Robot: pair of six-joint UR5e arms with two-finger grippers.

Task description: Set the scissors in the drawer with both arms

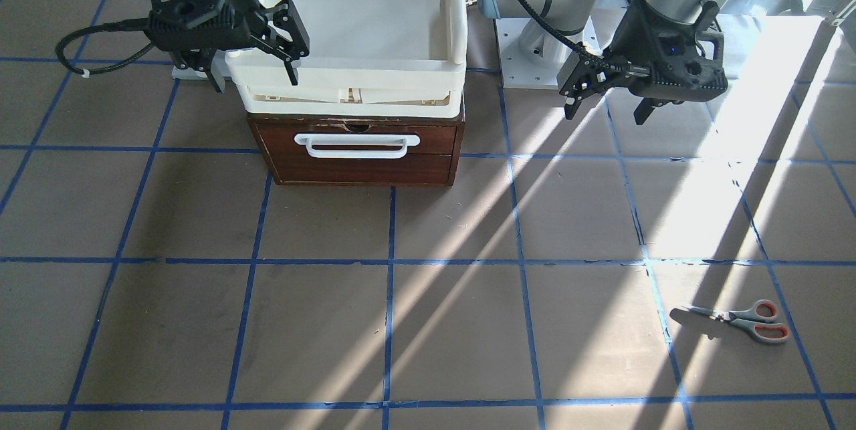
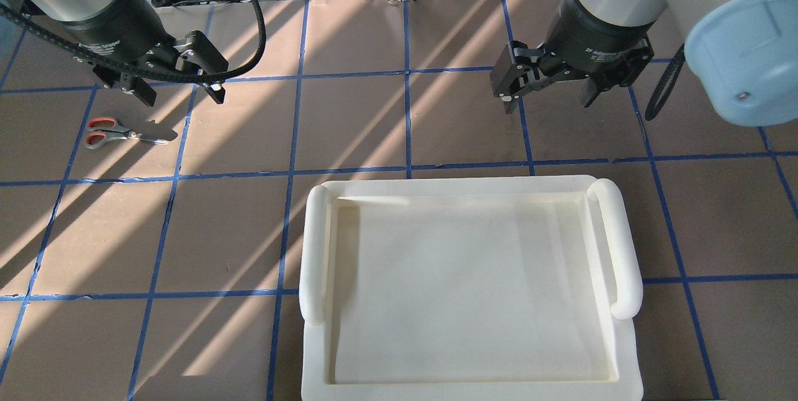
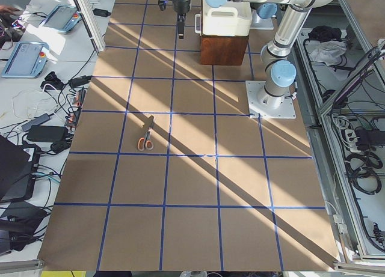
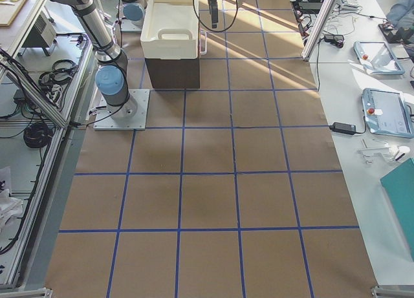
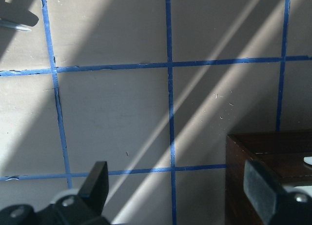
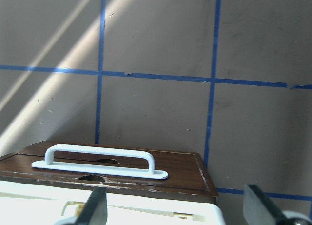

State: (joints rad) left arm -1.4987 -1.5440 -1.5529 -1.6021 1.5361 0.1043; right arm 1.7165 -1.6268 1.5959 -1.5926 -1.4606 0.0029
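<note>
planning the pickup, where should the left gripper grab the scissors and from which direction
Grip the scissors across the narrow neck near the pivot, between blades and handle loops, coming straight down from above. They lie flat and closed on the table, so no side gives clearance beneath. The open left gripper hangs nearest and should close across the blades' axis.

Table (image 1: pixel 321 323) layout, positions by item.
Tub (image 1: pixel 361 22) is sitting on the drawer (image 1: pixel 358 149) at the robot's right. Scissors (image 1: pixel 739 321) are lying flat at its far left, well apart. Left gripper (image 1: pixel 605 112) is hanging nearer the base, and right gripper (image 1: pixel 255 82) by the tub's front edge.
</note>
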